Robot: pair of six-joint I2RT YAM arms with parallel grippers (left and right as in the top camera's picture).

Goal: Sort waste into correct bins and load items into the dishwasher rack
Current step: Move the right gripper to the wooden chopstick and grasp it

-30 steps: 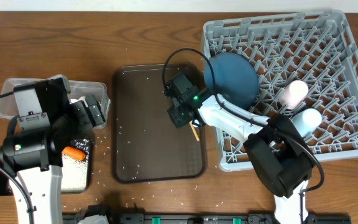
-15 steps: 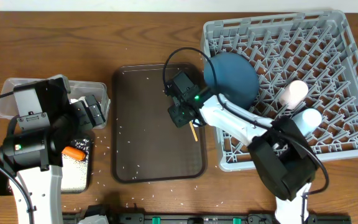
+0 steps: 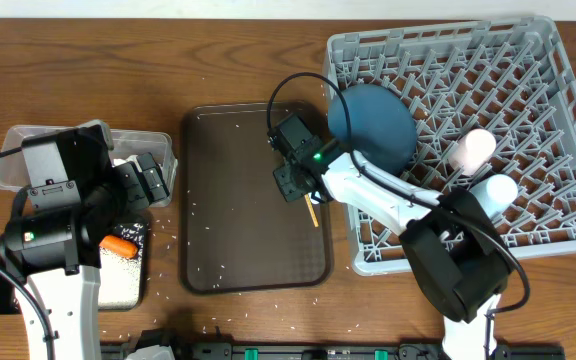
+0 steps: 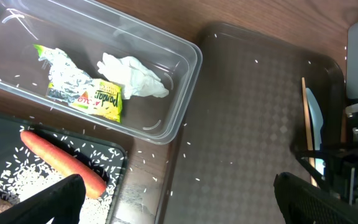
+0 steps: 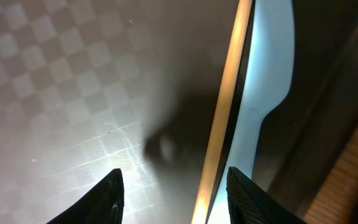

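Observation:
My right gripper [image 3: 291,188] hangs open low over the right side of the brown serving tray [image 3: 238,230]. In the right wrist view a tan wooden stick [image 5: 229,106] and a white plastic utensil [image 5: 269,74] lie side by side on the tray; the stick runs between my fingertips [image 5: 112,198], close to the right one. The left gripper [image 4: 179,208] is wide open and holds nothing, above the bins. The clear tub [image 4: 185,81] holds foil [image 4: 58,62], a snack wrapper [image 4: 98,99] and a tissue [image 4: 132,74]. A carrot [image 4: 61,163] and rice [image 4: 17,180] lie in the black tray [image 3: 133,275].
The grey dishwasher rack [image 3: 528,90] fills the right side, with a dark-blue plate [image 3: 371,125], a pinkish-white cup [image 3: 473,148] and a light-blue cup [image 3: 496,190] in it. Loose rice grains are scattered on the brown tray and on the wooden table [image 3: 168,60].
The right gripper's jaws have opened a little wider and it has risen slightly. The left arm has not moved.

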